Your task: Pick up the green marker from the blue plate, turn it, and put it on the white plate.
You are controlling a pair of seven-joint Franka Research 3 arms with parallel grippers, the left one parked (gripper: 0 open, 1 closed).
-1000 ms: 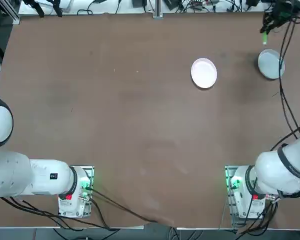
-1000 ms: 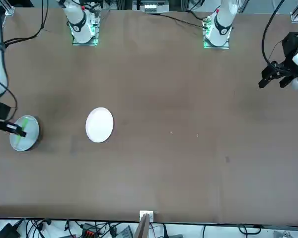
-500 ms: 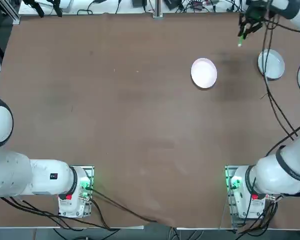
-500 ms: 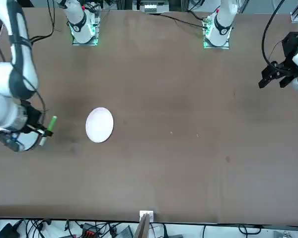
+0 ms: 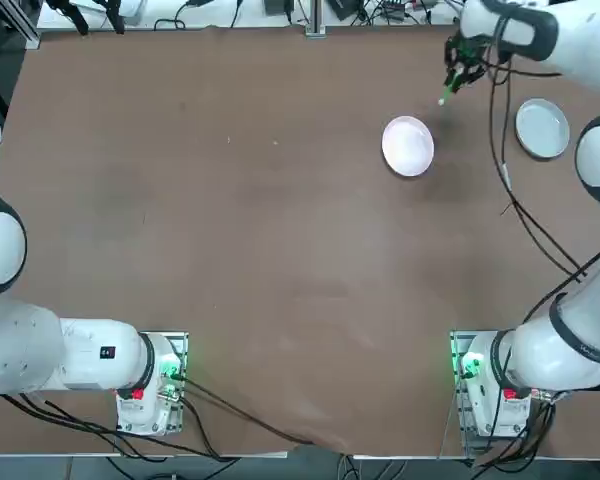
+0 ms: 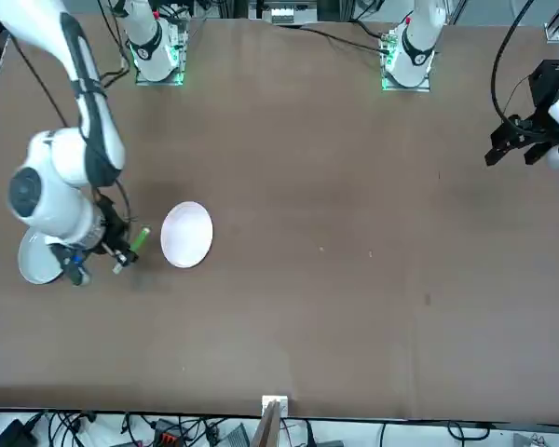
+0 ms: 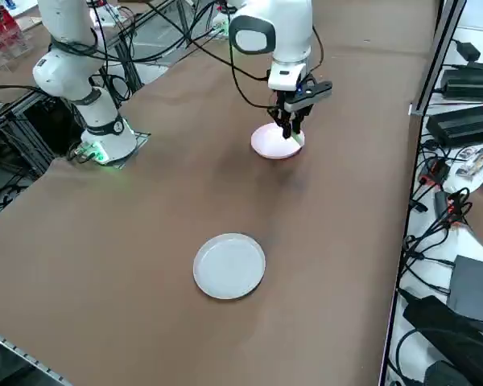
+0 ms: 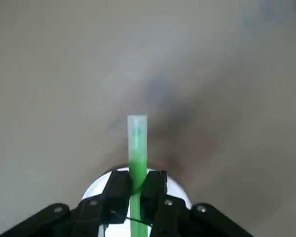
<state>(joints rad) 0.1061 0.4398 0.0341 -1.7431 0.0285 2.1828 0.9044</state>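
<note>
Brown worktop (image 5: 280, 250). Right claw (image 8: 137, 183), overhead view: one o'clock from round white plate (image 5: 407, 146), closed on slim green plastic marker (image 8: 137, 143). Probably light, stiff, slippery; mid-barrel hold best.

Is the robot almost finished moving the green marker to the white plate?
Partly! The green marker is already off the blue plate. Now the right gripper holds it in the air between its fingers, somewhere near the two plates. It isn't on the white plate yet, so putting it down there is left.
</note>
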